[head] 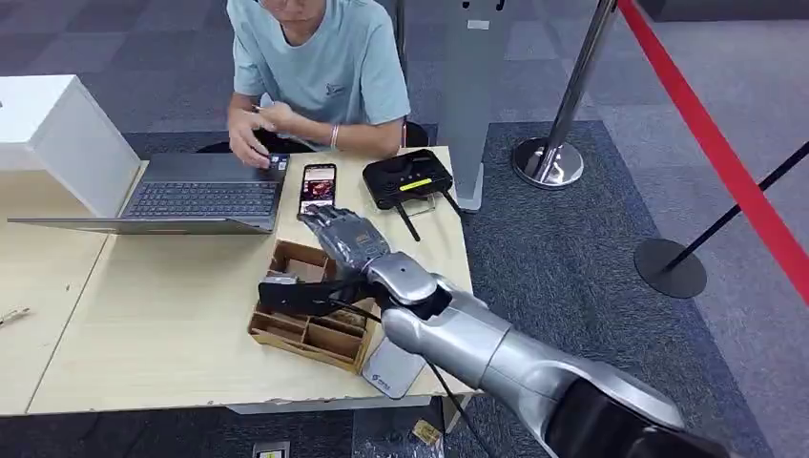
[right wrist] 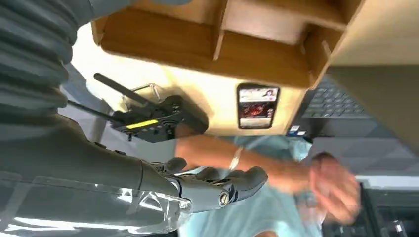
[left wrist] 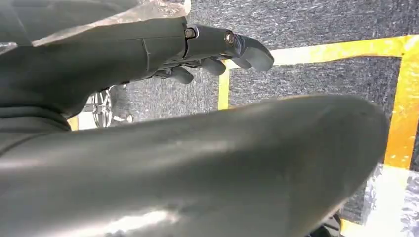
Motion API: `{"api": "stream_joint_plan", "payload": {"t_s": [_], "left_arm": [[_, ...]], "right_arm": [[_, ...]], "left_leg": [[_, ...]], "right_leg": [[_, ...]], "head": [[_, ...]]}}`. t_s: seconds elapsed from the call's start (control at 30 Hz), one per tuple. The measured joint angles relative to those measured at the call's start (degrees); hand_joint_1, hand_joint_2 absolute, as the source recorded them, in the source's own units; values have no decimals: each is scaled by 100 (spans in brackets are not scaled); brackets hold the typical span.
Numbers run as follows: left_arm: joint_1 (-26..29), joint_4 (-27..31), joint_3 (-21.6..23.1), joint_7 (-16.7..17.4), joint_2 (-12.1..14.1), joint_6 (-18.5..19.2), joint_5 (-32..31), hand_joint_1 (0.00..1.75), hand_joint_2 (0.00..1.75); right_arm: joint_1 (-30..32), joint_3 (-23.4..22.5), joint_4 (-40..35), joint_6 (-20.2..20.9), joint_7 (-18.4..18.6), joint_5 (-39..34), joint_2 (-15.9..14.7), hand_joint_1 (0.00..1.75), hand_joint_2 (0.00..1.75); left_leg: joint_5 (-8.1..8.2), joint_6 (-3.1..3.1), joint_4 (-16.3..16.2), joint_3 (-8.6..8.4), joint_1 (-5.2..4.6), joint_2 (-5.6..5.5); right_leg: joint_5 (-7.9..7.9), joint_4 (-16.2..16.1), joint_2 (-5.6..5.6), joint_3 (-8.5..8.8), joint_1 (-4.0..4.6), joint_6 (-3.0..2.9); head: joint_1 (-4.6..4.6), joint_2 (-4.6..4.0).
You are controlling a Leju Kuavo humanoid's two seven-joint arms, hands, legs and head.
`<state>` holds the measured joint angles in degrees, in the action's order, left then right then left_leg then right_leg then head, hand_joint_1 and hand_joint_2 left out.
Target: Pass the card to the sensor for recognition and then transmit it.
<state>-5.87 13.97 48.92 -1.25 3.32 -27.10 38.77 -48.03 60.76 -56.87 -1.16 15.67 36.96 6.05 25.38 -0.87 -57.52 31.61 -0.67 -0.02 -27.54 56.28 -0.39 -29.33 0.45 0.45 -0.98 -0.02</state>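
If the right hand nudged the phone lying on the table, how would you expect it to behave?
The phone lies flat and face up on the smooth wooden table, so it would probably slide rather than tip or roll. It looks thin and rigid, likely hard to lift from above. Its lit glass screen suggests some fragility.

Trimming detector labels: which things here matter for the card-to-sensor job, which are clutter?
Job: right hand; brown wooden divided tray.
Clutter: black remote controller with yellow strip; grey open laptop; lit black smartphone; red barrier belt.
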Motion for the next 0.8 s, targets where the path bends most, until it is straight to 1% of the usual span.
{"api": "stream_joint_plan", "payload": {"t_s": [0.23,0.43,0.8], "left_arm": [[4,-7,2,0,37,0,11,0,0],[6,-15,4,-61,74,0,116,0,0],[10,-35,4,-168,114,0,190,0,0]], "right_arm": [[104,131,-96,107,-54,-90,50,0,175],[254,212,-52,-83,-105,-92,109,0,175],[273,260,88,-85,-129,-111,138,0,175]], "left_leg": [[0,0,1,0,0,0],[0,0,1,0,1,0],[0,0,1,0,1,0]], "right_leg": [[0,0,0,0,0,0],[0,0,0,0,1,0],[0,0,0,0,1,0]], "head": [[2,0],[2,0],[0,0]]}}
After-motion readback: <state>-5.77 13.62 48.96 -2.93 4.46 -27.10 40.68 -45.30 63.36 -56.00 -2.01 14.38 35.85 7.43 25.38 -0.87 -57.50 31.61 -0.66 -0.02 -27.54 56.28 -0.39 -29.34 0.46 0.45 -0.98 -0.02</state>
